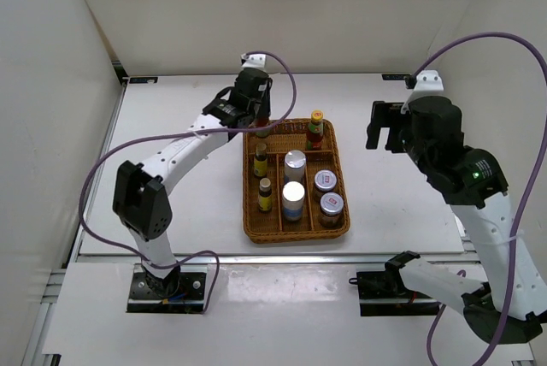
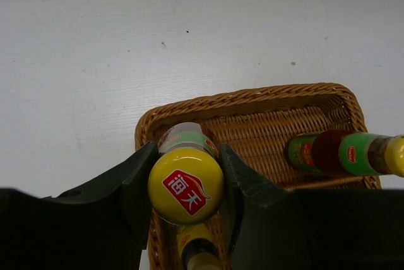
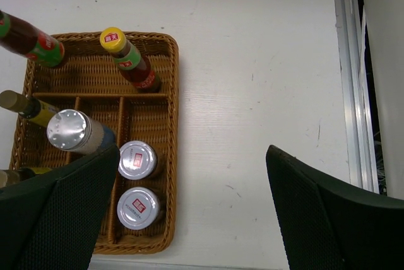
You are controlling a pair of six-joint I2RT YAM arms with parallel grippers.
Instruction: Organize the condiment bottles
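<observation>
My left gripper (image 1: 257, 103) (image 2: 187, 156) is shut on the yellow cap of a slim red-green-labelled sauce bottle (image 2: 186, 183). It holds the bottle upright in the back-left corner of the wicker tray (image 1: 253, 231). The second sauce bottle (image 1: 316, 131) stands in the back-right compartment. Two tiny brown bottles (image 1: 261, 161) (image 1: 265, 195) stand in the left column. Two tall silver-lidded jars (image 1: 295, 163) (image 1: 293, 199) are in the middle and two short jars (image 1: 325, 180) (image 1: 332, 204) on the right. My right gripper (image 1: 382, 126) (image 3: 192, 153) is open and empty above the table, right of the tray.
White enclosure walls stand at the left, back and right. A metal rail (image 3: 346, 62) runs along the table's right edge. Bare white table (image 1: 402, 195) lies right of the tray and also to its left (image 1: 171, 212).
</observation>
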